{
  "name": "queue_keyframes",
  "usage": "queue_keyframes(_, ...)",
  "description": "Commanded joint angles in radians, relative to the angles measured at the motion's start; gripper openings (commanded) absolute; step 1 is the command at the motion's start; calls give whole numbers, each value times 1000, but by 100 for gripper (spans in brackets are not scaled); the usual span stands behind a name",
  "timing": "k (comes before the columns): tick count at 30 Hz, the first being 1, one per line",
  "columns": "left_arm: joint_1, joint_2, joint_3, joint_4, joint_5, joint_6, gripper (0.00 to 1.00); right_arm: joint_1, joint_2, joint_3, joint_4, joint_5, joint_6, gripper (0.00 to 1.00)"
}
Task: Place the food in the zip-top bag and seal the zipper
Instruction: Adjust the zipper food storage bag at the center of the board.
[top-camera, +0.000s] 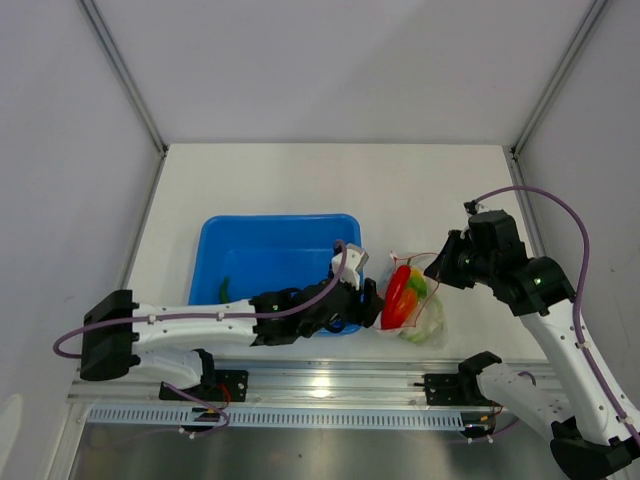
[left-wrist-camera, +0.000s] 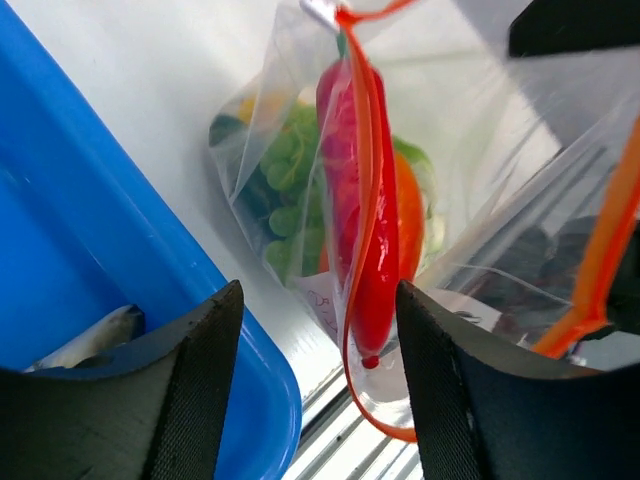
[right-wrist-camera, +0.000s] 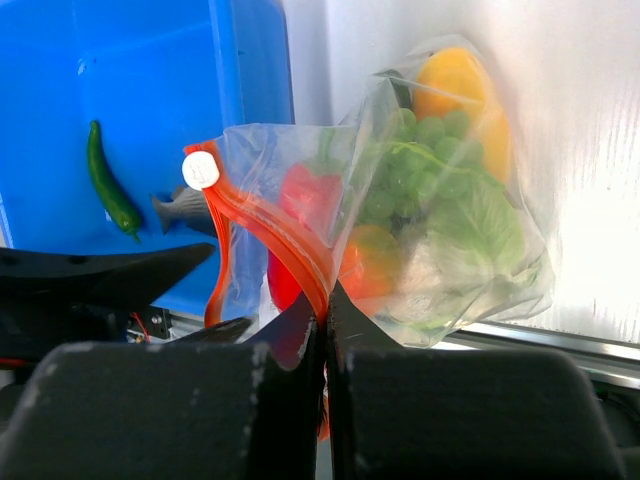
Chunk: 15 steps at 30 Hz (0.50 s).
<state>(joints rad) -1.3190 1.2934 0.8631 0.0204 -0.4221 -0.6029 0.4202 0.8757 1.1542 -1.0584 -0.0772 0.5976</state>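
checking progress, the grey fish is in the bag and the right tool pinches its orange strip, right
No: the right wrist view shows the grey fish lying in the blue tray, outside the zip-top bag. The right tool does pinch its orange zipper strip.

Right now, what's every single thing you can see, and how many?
table: one, white, under everything.
tray: one, blue, left of the bag.
green pepper: one, dark green, in the tray.
fish: one, grey, in the tray.
zip-top bag: one, clear, right of the tray.
zipper: one, red-orange, with a white slider, along the bag's mouth.
red chili: one, red, in the bag.
tomato: one, red-orange, in the bag.
grapes: one bunch, green, in the bag.
mango: one, yellow-orange, in the bag.
cauliflower: one, pale with green leaves, in the bag.
left arm: one, white and black, jaws open by the bag.
right arm: one, black and white, jaws shut on the zipper.
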Motion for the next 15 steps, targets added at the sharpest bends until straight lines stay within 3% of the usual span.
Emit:
queue_keyframes(1,-2,61,89,-71,34,9,61,-4,-11,25,38,-13,-4,0)
queue_keyframes(7,47,130,148,-99,144,-3,28,-3,-12,22,23,11,-2,0)
queue_keyframes(8,50,132,149,-96,151,-1,9,-4,-12,21,18,14,-1,0)
queue_keyframes(9,50,126,154,-85,172,11,1,-3,-11,22,17,27,-1,0)
queue_keyframes(15,87,149,333,-97,448,25,1,-3,2,50,-49,175,-35,0)
